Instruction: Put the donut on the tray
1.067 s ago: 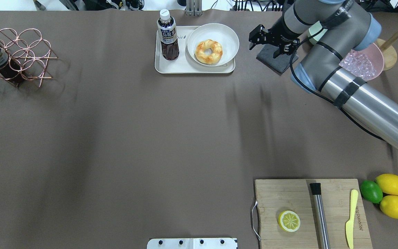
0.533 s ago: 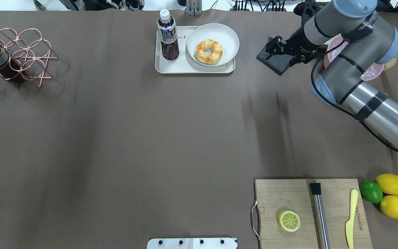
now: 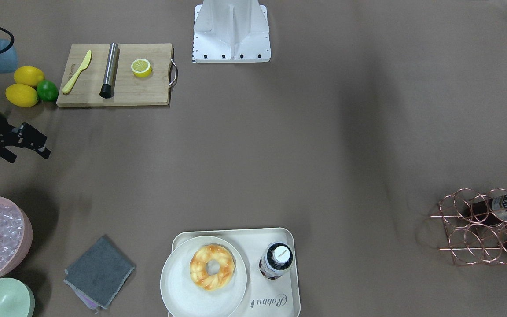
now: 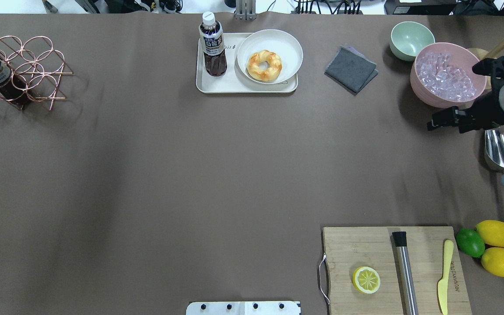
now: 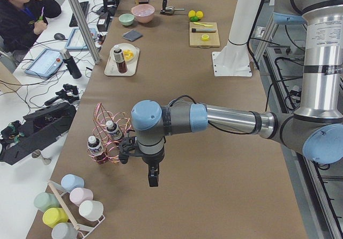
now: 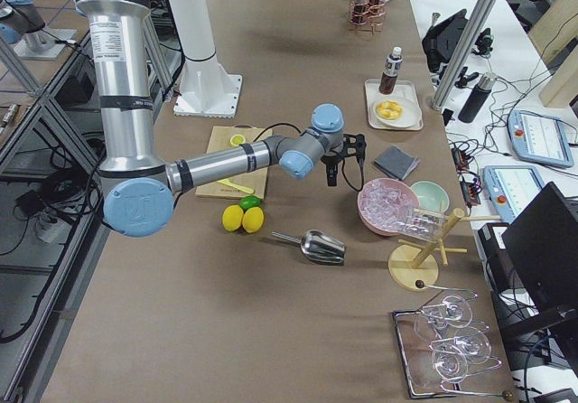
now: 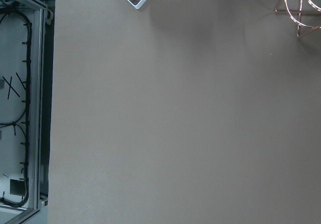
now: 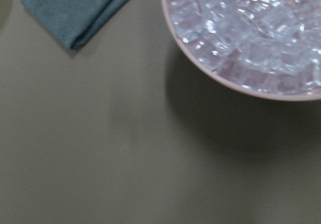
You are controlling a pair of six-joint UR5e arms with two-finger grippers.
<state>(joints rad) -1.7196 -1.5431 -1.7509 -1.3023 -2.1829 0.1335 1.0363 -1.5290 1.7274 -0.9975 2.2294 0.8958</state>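
Brown-covered table point(image 4: 147, 175): a broad bare stretch across centre and left in the overhead view.
Top centre, the cream rectangular tray point(image 4: 217, 87) carries a round off-white plate point(image 4: 288, 47) that overhangs its right rim. The golden-orange twisted donut point(image 4: 264, 65) lies on the plate. The black two-finger right gripper point(image 3: 29, 152), at the front-facing view's left edge, is spread and empty. The left gripper point(image 5: 153, 178): empty.

Right claw point(image 4: 432, 124) side-on near frame edge; jaws spread open.

You had the brown-covered table point(image 4: 147, 175) lying broad under the fingers of the right gripper point(image 3: 44, 147), your white desk point(image 5: 19, 107) well off from them, an aluminium post point(image 5: 81, 19) between.
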